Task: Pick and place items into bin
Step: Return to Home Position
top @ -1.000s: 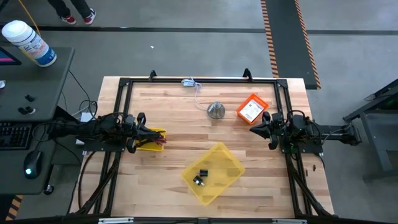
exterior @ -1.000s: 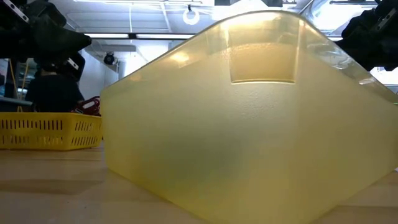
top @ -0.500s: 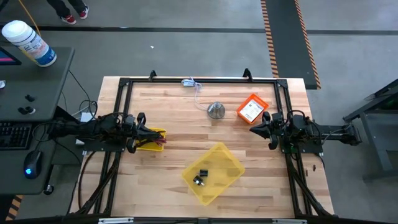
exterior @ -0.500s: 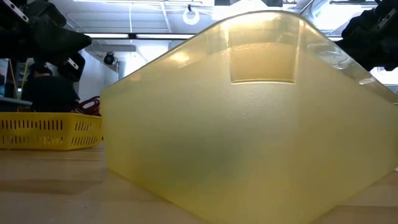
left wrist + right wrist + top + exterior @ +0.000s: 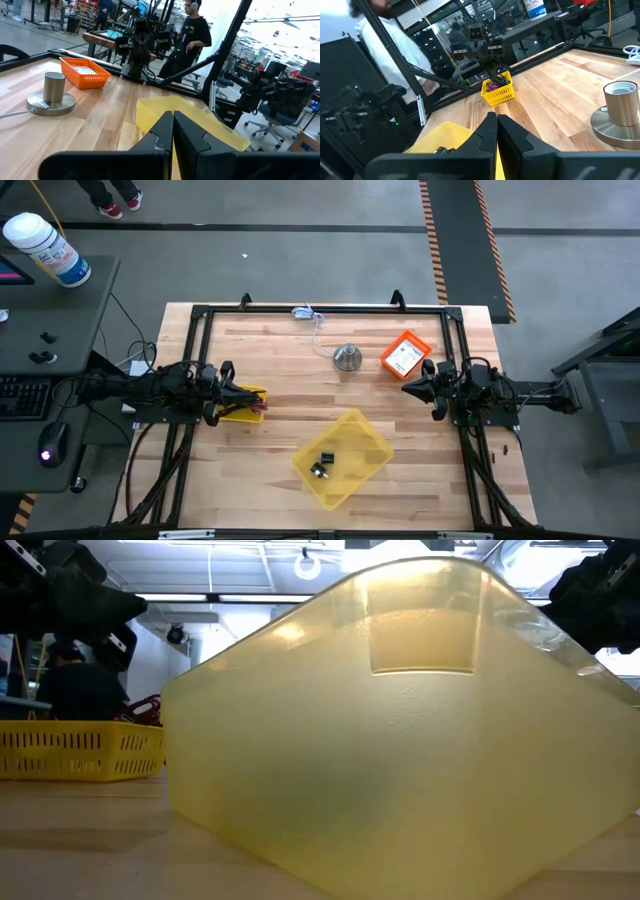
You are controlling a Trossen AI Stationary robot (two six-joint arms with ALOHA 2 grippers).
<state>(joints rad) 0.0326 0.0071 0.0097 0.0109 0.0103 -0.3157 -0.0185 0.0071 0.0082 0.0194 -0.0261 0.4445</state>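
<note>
The yellow bin sits near the table's front middle, with small black items lying on its floor. A small yellow basket holds a bundle of dark red and black cord-like things. It stands just in front of my left gripper, which is shut and level at the table's left side. An orange tray with a white printed label card lies at the far right. My right gripper is beside it, shut and level. Both grippers hold nothing.
A silver metal cylinder on a flat round base stands on the table's far middle. A white cable lies by the far edge. A black frame runs round the table. In the low view the bin fills the picture. People stand beyond the table.
</note>
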